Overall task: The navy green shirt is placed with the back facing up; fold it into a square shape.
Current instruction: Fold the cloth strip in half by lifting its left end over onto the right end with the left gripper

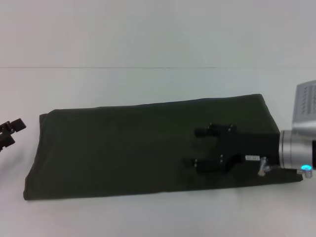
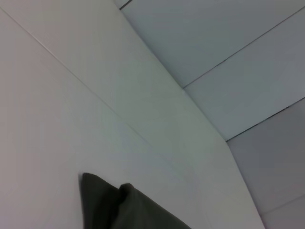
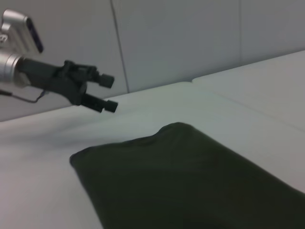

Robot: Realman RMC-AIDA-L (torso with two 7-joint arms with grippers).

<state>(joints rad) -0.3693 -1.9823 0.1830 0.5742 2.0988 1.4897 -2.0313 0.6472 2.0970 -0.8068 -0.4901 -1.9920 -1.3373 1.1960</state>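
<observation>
- Lying flat on the white table, the navy green shirt is already a long band running across the robot's front, sleeves tucked out of sight, with its long edges roughly parallel.
- Its left end sits near the left gripper, and its right end passes under the right gripper.
- The right gripper reaches in from the right over the right part of the shirt. Its two fingers are spread apart with bare cloth showing between them, and it holds nothing. Whether the fingertips touch the fabric I cannot tell.
- The left gripper is just off the shirt's left end, over the table. In the right wrist view it has its fingers parted wide, and nothing is held in them.
- The left wrist view shows just a corner of the shirt on the table.
- Handling, as I judge it: the shirt is light, soft and limp. It will sag and drape from any pinch, and the stacked layers may slide over each other or peel apart if only the top one is caught.
- Best hold, in my view: pinch through all layers at the two corners of one short end, then carry that end over toward the other so the band halves into a square.
- Dragging could bunch the cloth on the smooth table, so lifting seems safer.
</observation>
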